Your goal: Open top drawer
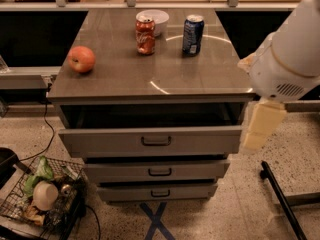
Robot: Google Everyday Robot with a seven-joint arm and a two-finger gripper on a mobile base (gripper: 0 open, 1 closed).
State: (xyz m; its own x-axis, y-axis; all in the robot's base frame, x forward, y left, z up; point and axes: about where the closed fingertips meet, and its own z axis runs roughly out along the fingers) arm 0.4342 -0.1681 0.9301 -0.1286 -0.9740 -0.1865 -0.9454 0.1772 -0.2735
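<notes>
The top drawer (pixel 105 143) is the widest grey front with a small dark bar handle (pixel 156 140) at its centre. It stands pulled out from the cabinet, with a dark gap showing behind its front. My gripper (pixel 260 128) hangs as a cream piece under the white arm (pixel 290 54) at the right. It is level with the drawer front's right end, beside it and away from the handle. I cannot tell whether it touches the drawer.
On the cabinet top (pixel 125 79) stand an apple (pixel 81 59), a red can (pixel 145 35), a blue can (pixel 192 34) and a white bowl (pixel 153 19). Two shorter drawers (pixel 160 172) sit below. A wire basket (pixel 42 196) lies at lower left and a black bar (pixel 280 199) at lower right.
</notes>
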